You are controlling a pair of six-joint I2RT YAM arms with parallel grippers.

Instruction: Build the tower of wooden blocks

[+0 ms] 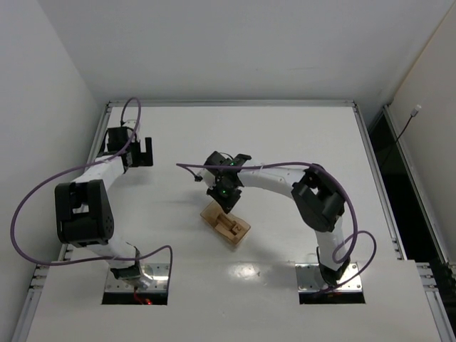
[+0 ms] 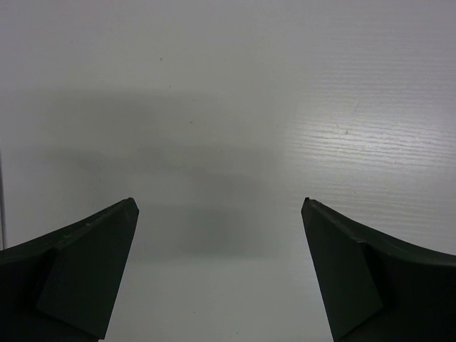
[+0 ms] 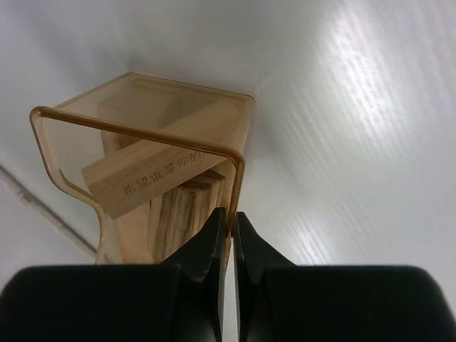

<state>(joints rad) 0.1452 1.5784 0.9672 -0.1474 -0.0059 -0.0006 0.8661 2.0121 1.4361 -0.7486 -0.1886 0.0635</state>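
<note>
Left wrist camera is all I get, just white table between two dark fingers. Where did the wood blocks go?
Observer: The wood blocks lie in a tan see-through tray, in the middle of the table.
Operator: Is anything holding it?
Observer: Yes, the right gripper is shut on the tray's rim.
Operator: Are any stacked up yet?
Observer: None stand on the table; the only blocks I see are in the tray.

Wood blocks [image 3: 153,178] light brown with streaked grain, one bar printed with dark characters; tray [image 3: 142,133] translucent amber-tan; bench [image 1: 285,135] plain white; left end effector [image 2: 221,206] and right end effector [image 3: 231,214] black; arm links [image 1: 274,179] white; cables [image 1: 189,167] purple; indicator lights [image 1: 223,191] green.
</note>
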